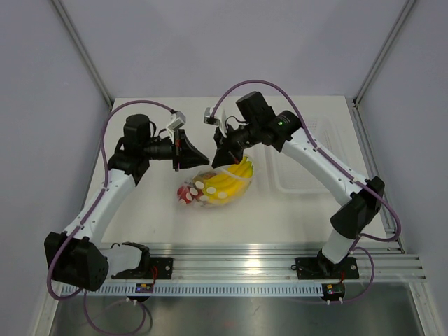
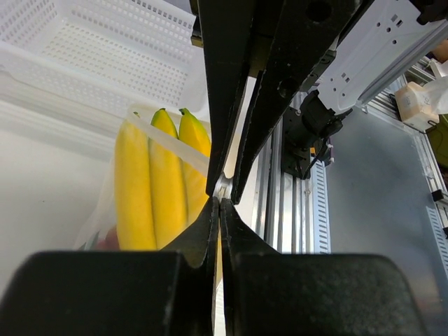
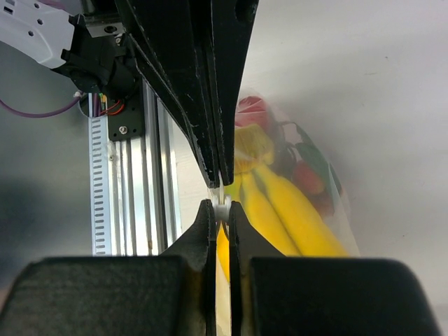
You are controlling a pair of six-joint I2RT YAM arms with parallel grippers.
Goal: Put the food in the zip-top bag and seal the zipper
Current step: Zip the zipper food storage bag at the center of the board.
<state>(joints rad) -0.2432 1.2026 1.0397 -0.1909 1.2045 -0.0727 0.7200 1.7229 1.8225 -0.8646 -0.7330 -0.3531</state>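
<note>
Mid-desk (image 1: 143,210): zip-top bag (image 1: 210,187), top edge held up between both arms. Bananas (image 1: 236,175) and strawberries (image 1: 187,194) sit inside. Left end effector (image 2: 220,203) is clamped on the zipper (image 2: 224,183). Right end effector (image 3: 222,208) pinches the same strip just right of it, tips nearly meeting. White basket (image 1: 308,183) lies to the right.

Overhead view. White surface (image 1: 147,217) enclosed by plain pale grey walls: back wall (image 1: 231,42), left wall (image 1: 35,140), right wall (image 1: 420,140). Slanted aluminium posts (image 1: 80,49) mark the rear corners. A ribbed aluminium rail (image 1: 245,262) borders the near edge, with dark grey floor (image 1: 280,315) below it. Lighting is even, and shadows are soft.
</note>
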